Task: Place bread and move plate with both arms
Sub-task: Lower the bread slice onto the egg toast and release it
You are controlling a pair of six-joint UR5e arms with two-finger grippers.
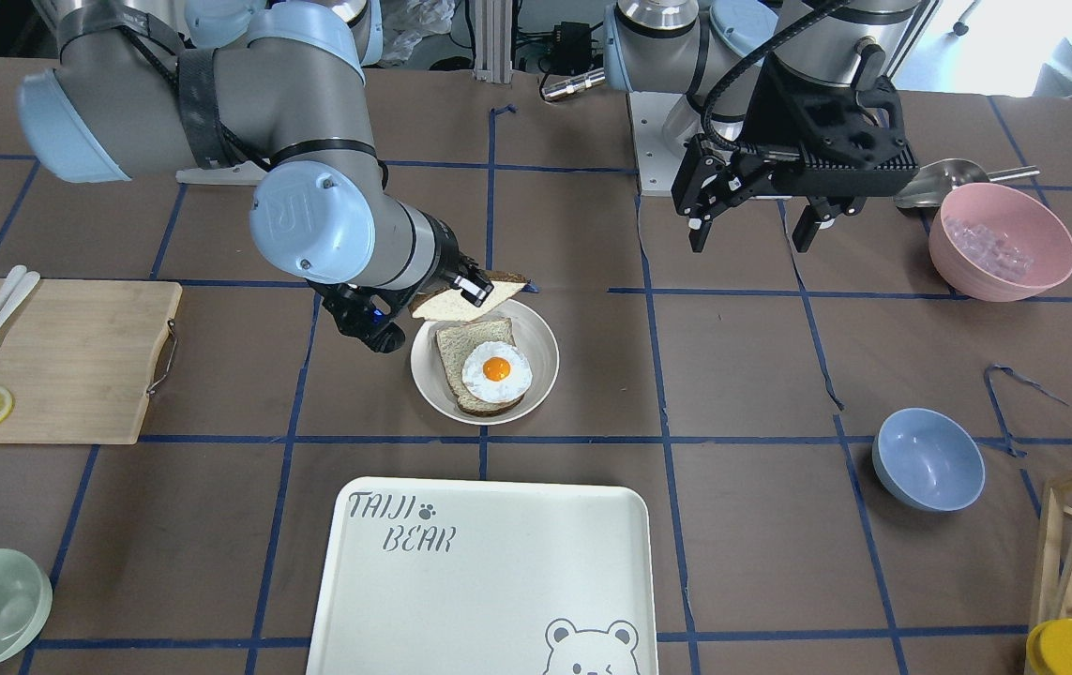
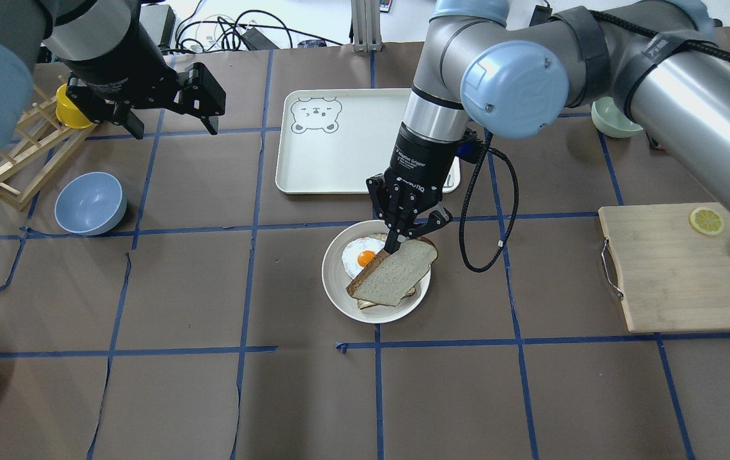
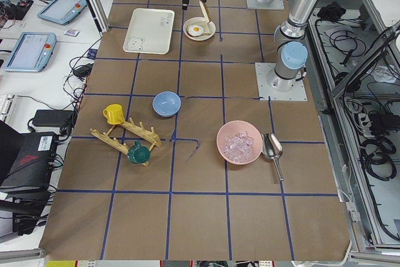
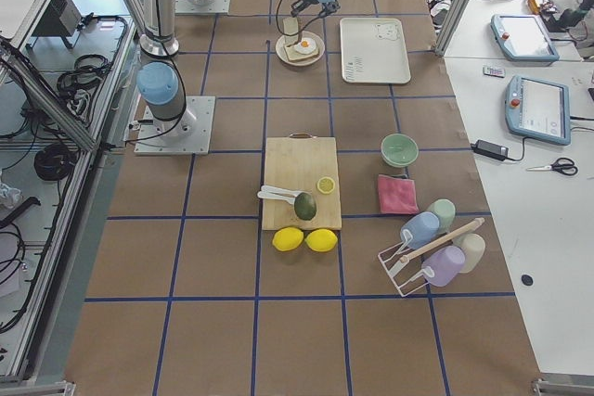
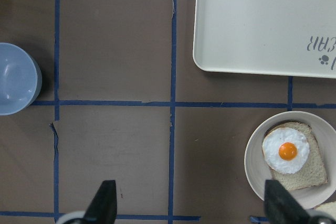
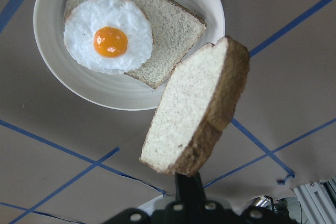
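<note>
While the left hand gapes, the right hand pinches the bread.

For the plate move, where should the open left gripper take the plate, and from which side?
Probably the raised rim of the plate on the robot's left side, from above, one finger inside and one outside. That stretch is bare of the egg toast, and the left gripper hangs open on that side.

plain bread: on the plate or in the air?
In the air, tilted: right gripper pinches the bread by one edge; right wrist view shows it clear of the plate.
</note>
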